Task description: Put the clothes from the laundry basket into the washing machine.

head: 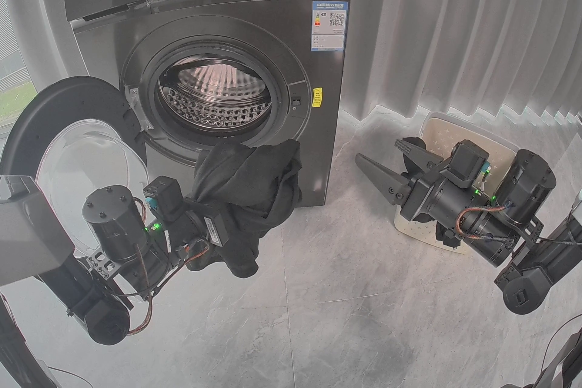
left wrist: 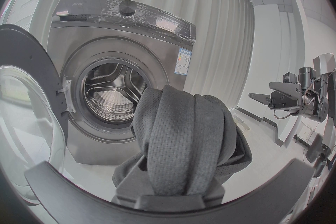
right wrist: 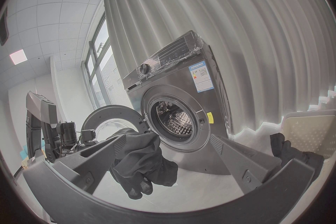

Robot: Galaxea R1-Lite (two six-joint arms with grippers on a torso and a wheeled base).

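Observation:
A grey front-loading washing machine (head: 242, 19) stands with its round door (head: 60, 116) swung out to the left, so the steel drum (head: 215, 92) is exposed. My left gripper (head: 239, 207) is shut on a dark garment (head: 254, 183), holding it just below and in front of the drum opening (left wrist: 112, 91). In the left wrist view the bunched garment (left wrist: 185, 137) drapes over the fingers. My right gripper (head: 377, 148) is open and holds nothing, well above the floor by the laundry basket (head: 467, 128). More dark clothing (right wrist: 290, 151) lies in the basket (right wrist: 308, 130).
Pleated white curtains (head: 461, 13) hang behind the machine and basket. Grey tiled floor (head: 339, 298) spreads between the two arms. The open door stands close beside my left arm.

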